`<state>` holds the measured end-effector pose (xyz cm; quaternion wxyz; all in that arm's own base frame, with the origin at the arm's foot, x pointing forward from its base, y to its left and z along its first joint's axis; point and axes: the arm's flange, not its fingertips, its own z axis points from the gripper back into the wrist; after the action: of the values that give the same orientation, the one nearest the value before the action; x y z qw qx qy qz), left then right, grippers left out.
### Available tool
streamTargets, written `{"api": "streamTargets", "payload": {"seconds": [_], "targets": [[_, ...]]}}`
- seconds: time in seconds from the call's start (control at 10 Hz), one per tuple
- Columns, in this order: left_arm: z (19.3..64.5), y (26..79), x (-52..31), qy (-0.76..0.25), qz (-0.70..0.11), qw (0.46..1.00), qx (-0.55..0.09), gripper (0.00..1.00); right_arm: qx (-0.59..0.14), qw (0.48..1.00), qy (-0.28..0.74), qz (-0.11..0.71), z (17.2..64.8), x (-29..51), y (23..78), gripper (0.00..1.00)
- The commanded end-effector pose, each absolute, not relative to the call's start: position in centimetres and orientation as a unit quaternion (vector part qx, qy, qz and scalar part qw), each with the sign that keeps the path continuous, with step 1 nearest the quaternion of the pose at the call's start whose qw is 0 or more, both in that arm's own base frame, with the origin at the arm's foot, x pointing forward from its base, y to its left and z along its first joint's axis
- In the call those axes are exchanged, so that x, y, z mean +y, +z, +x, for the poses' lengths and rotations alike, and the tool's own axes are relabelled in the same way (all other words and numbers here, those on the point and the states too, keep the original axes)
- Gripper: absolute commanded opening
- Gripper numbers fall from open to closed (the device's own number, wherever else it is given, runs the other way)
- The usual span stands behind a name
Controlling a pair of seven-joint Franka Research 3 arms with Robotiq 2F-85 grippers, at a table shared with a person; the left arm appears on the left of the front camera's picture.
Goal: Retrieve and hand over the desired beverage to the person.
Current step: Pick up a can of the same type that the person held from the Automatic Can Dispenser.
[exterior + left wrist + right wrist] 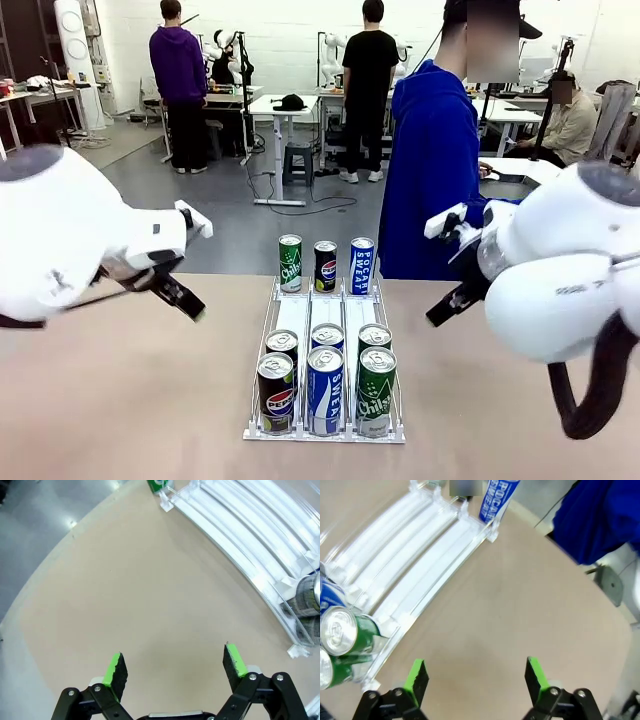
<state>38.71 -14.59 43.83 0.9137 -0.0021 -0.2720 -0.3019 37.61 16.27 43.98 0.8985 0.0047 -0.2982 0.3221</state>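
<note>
Front view: nine beverage cans (325, 385) stand in a clear rack (297, 312) mid-worktop, with the person (430, 170) beyond.
Left wrist view: my left fingers (116, 672) are wide and empty beside the rack.
Right wrist view: my right fingers (534, 674) are wide and empty.
The cans are likely rigid, slick and weighty; grip mid-body.

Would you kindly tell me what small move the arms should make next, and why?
Probably lift the right gripper up and outward to the right, away from the rack: its jaws stand open and empty over bare table, beside the rack.
</note>
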Motion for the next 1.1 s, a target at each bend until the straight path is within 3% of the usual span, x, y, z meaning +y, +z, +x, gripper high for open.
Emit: {"api": "streamTargets", "payload": {"seconds": [0.0,0.3,0.8,1.0], "targets": [[36.3,52.7,-13.8,-0.298,0.03,0.912,-0.279,1.0,-0.315,0.895,0.317,-0.003,32.4,14.1,51.0,1.0],[34.6,58.9,-13.8,-0.303,0.047,0.904,-0.298,1.0,-0.325,0.889,0.32,-0.034,29.5,13.5,58.1,1.0],[33.7,60.3,-13.6,-0.305,0.031,0.902,-0.303,1.0,-0.335,0.886,0.32,-0.019,28.5,13.2,59.2,1.0],[35.2,61.8,-7.5,-0.33,-0.131,0.894,-0.275,1.0,-0.306,0.865,0.383,0.107,29.0,6.4,61.3,1.0]]}}
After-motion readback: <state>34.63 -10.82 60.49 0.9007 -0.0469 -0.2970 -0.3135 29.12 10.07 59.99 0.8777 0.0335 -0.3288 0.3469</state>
